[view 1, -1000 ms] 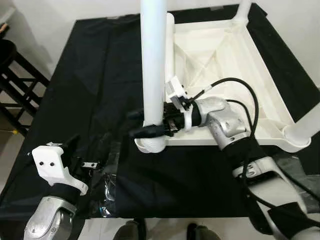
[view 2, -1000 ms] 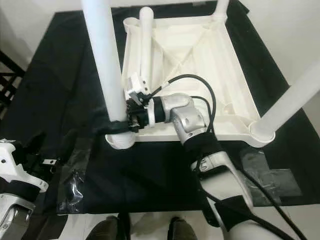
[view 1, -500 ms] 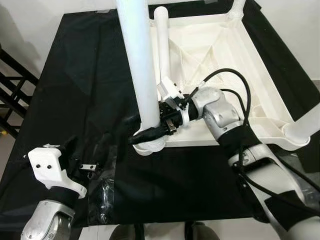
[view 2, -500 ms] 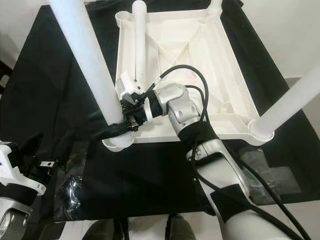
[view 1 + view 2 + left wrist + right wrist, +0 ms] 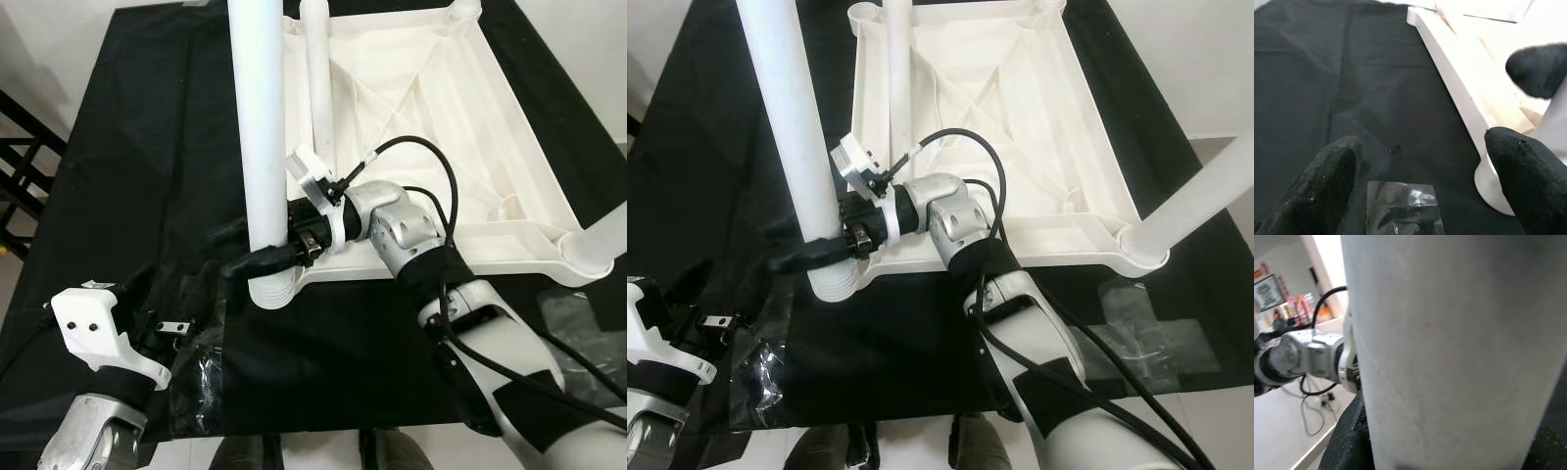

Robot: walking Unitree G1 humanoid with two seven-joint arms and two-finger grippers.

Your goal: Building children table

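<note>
Right gripper (image 5: pixel 257 257) clamps its jaws around the upright leg (image 5: pixel 259 137) at the upturned tabletop's (image 5: pixel 421 108) near-left corner socket; left gripper (image 5: pixel 1425 181), jaws open, rests beside the counter's (image 5: pixel 147 147) near-left corner.

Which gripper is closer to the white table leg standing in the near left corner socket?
Right. The right gripper is clamped around the base of the table leg, just above its socket. The left gripper rests open on the black cloth, apart from the leg.
</note>
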